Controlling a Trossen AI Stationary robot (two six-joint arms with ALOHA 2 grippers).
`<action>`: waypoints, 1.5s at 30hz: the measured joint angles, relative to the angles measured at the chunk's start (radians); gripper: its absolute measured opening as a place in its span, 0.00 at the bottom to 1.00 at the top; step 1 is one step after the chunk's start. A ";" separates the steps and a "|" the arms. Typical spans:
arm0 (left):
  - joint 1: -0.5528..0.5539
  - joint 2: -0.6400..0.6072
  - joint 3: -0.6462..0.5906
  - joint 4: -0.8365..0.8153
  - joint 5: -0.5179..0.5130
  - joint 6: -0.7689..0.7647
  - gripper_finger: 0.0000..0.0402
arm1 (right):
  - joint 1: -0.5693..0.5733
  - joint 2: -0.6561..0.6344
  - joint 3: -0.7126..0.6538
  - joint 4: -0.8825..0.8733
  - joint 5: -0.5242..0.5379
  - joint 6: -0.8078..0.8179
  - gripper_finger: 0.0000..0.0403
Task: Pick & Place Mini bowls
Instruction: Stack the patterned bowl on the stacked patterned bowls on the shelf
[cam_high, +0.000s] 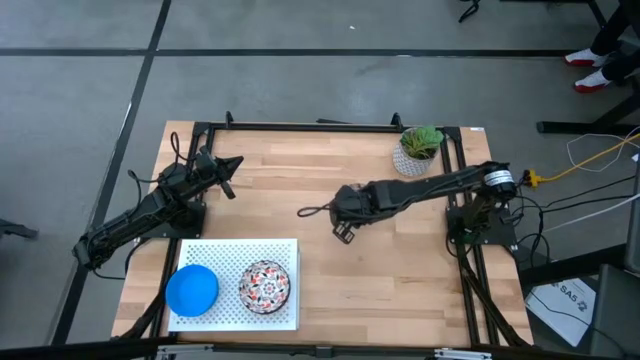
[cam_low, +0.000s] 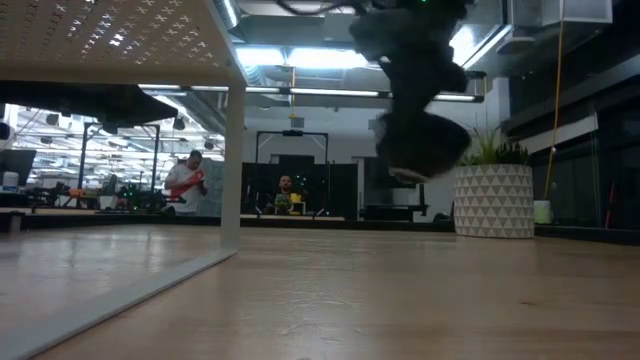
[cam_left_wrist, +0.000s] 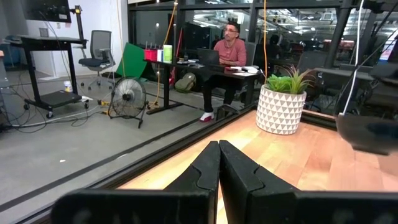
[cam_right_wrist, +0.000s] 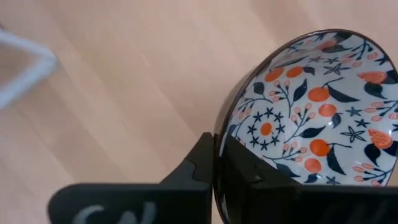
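Floral mini bowl clamped by its rim in the right tool, fingers pinched nearly together on the rim, bowl tipped on edge above bare wood near mid-bench. Plain only in the right wrist view; from above, hidden under the right tool, and at bench height only a dark blur hanging over the wood. Two more bowls counted in the high view: one blue mini bowl and one second floral mini bowl, side by side, apart, on the white perforated board at the near left corner of the bench. Three bowls seen in all: one blue, two floral. Left tool shut on nothing, waiting at the far left of the bench; fingers pressed flat together in the left wrist view. One white patterned pot with a green plant at the far right corner. One seated person at a desk beyond the bench, seen from the left wrist; two more figures far off in the low view.
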 joint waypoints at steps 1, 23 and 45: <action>0.000 0.000 0.000 0.000 0.000 0.000 0.01 | -0.004 0.000 0.018 -0.004 0.014 -0.009 0.03; 0.000 0.000 0.000 0.000 0.000 0.000 0.01 | -0.044 0.000 0.373 0.100 0.143 -0.502 0.04; 0.000 0.000 0.000 0.000 0.000 0.000 0.01 | -0.028 0.000 0.377 0.546 -0.079 -0.968 0.04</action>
